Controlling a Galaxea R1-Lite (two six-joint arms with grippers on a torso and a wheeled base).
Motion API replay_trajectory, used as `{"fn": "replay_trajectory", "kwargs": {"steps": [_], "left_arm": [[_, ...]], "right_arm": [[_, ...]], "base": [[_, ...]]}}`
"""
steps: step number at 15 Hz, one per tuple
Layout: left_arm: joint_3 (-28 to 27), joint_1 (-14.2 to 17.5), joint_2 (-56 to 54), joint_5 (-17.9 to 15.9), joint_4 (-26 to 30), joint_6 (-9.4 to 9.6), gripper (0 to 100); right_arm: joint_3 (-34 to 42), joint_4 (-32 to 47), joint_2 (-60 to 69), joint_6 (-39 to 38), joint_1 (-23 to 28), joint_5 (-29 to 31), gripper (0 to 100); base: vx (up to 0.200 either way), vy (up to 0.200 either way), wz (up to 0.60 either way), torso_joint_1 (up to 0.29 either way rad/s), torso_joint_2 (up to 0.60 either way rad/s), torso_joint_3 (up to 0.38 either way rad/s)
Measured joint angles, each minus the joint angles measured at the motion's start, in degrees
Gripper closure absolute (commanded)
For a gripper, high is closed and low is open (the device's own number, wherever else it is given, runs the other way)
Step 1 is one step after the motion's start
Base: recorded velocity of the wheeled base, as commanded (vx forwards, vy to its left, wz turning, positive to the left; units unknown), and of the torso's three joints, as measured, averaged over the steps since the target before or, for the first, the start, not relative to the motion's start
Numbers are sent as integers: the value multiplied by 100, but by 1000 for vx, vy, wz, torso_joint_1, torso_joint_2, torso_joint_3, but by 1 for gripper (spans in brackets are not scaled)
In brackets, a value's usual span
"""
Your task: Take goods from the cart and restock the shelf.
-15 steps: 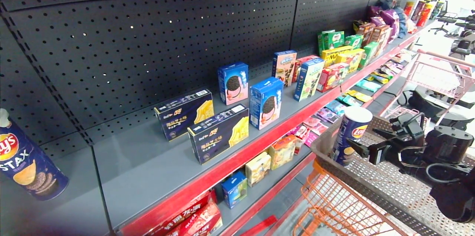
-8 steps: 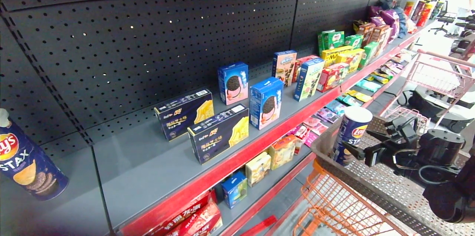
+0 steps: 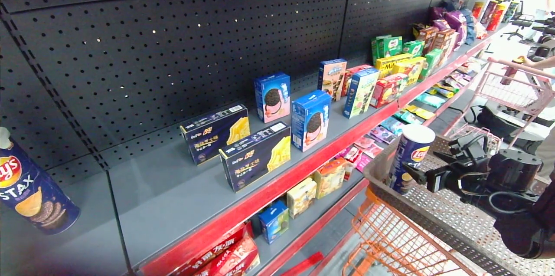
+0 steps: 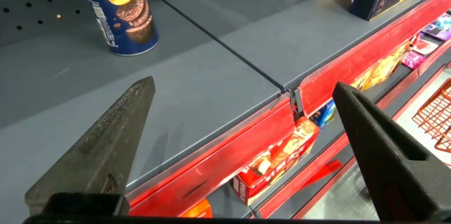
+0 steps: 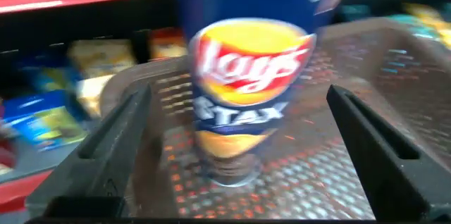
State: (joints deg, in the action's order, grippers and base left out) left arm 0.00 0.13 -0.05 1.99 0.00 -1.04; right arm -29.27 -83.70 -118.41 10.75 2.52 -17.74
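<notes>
The blue chips can stands upright in the cart, in the top basket near its corner. The right hand is just beside it, fingers wide apart, one toward each side of the can and not yet pressing it. The can is tall and thin — if the hand bumps it or shuts off-centre, it could tip over or slip out. The left hand hangs over the grey shelf, fingers apart and holding nothing, near another chips can.

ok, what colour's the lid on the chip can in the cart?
White lid on a dark blue can; clearest in the head view.
</notes>
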Motion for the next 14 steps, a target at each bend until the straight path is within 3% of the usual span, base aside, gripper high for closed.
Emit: {"fn": "replay_trajectory", "kwargs": {"steps": [2, 14], "left_arm": [[0, 0, 0, 1, 0, 0, 0], [0, 0, 0, 0, 0, 0, 0]], "right_arm": [[41, 88, 250, 16, -44, 694, 0], [28, 104, 291, 41, -206, 670, 0]], "base": [[0, 0, 0, 0, 0, 0], [0, 0, -50, 0, 0, 1]]}}
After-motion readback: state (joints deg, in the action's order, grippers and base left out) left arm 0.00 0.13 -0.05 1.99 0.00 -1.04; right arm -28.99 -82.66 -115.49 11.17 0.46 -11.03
